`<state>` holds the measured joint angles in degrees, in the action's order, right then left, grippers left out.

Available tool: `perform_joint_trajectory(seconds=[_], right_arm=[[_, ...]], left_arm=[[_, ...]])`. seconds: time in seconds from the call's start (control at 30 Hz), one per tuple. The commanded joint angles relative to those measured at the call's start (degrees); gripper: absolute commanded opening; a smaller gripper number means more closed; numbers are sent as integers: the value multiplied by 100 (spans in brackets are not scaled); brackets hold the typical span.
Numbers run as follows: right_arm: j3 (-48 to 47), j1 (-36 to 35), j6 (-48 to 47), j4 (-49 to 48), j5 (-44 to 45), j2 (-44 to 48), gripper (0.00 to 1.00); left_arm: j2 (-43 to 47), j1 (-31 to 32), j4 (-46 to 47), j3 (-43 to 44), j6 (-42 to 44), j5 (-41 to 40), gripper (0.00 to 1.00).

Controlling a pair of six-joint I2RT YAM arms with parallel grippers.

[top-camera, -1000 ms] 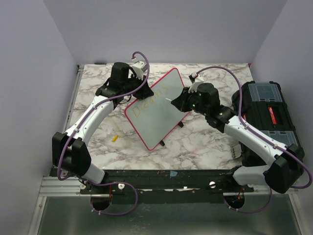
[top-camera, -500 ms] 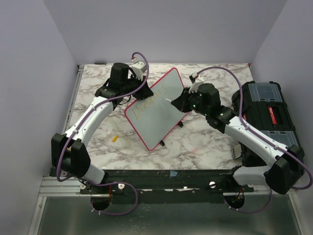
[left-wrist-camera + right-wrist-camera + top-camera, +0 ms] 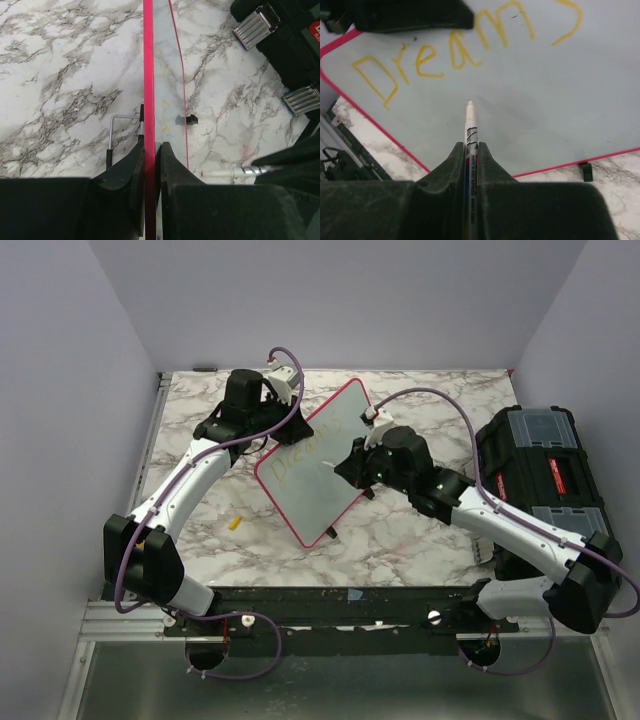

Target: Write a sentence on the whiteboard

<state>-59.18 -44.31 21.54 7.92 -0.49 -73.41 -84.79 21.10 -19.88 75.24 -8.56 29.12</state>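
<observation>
**Right jaws.** Pressed onto a white marker (image 3: 470,131). The barrel runs straight out between them, with the tip just ahead. Whether the tip touches the board cannot be told.

**Whiteboard** (image 3: 555,105). Directly ahead of the right jaws, tilted up off the bench, with a pink rim. Its face is blank where the tip points.

**Sentence** (image 3: 465,50). One yellow word, "Dreams", lies beyond the tip along the board's upper part. The rest is unwritten, so the task looks to be in its early stage.

**Left jaws.** Pinching the board's pink rim (image 3: 148,75), which stands edge-on between them and is steadied from that side.

**Bench** (image 3: 400,540). Marbled, lying under both jaws. A small yellow piece (image 3: 234,523) rests on it, well apart from either pair.

**Black toolbox** (image 3: 545,470). Behind the right jaws, beside that arm.

**Handling note.** The likely step is starting the next word below the first.
- The rim pinch should be firm so the board does not rock under the strokes.
- Light, even pressure and slow strokes suit the faint yellow ink.
- A clear gap should be left beneath "Dreams".
</observation>
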Motion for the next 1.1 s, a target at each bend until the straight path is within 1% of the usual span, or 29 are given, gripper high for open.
perform_joint_trajectory(seconds=[0.0,0.1,0.6,0.83,1.07], right_arm=[[-23,-394,-411,98,287,-8,1],[71,-605,-539,-10,91,11,1],[187,-1615,-574,-399,250,-282,1],[116,-1877,-537,-527,394,-528,1],[55,-1938,-502,-648,551,-717,1]], left_arm=[[-86,85,-301,-264,733,-388,0],[-110,86,-324,-249,748,-348,0],[-124,80,-326,-256,759,-346,0],[-110,87,-316,-265,759,-346,0],[-103,85,-310,-274,768,-345,0]])
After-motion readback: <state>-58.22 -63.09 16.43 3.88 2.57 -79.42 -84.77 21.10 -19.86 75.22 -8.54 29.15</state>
